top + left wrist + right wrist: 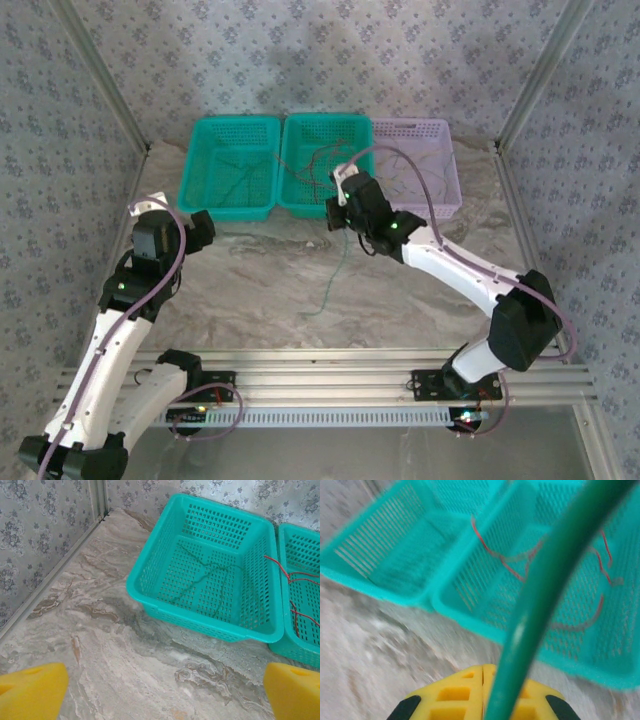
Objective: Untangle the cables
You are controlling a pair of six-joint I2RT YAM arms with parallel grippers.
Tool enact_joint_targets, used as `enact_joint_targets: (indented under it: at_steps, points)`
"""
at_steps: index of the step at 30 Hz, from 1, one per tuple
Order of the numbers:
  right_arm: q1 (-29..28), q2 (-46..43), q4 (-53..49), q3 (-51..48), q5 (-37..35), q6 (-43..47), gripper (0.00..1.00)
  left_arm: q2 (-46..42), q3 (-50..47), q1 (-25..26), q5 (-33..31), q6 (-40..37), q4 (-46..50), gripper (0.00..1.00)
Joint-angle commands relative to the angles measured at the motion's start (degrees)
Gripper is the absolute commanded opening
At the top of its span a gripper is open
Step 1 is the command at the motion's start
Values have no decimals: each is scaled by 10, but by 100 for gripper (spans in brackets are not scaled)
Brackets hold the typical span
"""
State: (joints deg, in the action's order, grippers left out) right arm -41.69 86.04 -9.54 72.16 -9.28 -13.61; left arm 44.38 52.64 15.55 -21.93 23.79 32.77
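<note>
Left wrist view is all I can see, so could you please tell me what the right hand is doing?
Observer: The right hand is shut on a green cable.
Operator: Thank you. Where does that cable lead?
Observer: In the top view it trails from the hand across the table toward the arms' bases, starting in front of the middle teal basket.
Operator: Is there anything beyond that basket?
Observer: Yes, a lilac basket stands directly to its right.
</note>
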Motion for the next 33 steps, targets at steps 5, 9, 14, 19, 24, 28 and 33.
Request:
enact_joint_targets:
  at_steps: [5, 9, 14, 19, 24, 28, 33]
  points:
    - [-21, 106, -56, 205, 12, 39, 0, -7, -2, 4, -17, -9, -11, 100]
    - [-23, 185, -67, 305, 31, 36, 0, -14, -5, 4, -26, -10, -13, 100]
    - [-23, 305, -115, 465, 42, 39, 0, -14, -4, 4, -27, -11, -14, 100]
    - [-17, 375, -119, 580, 61, 23, 0, -13, -6, 4, -19, -10, -15, 100]
    - [-15, 422, -151, 695, 115, 6, 0, 5, -2, 4, 5, -7, -15, 100]
    - [-10, 427, -133, 701, 209, -41, 0, 16, -5, 4, 53, -5, -31, 100]
    - [-8, 432, -107, 699, 323, -105, 0, 43, -7, 4, 168, 6, -72, 100]
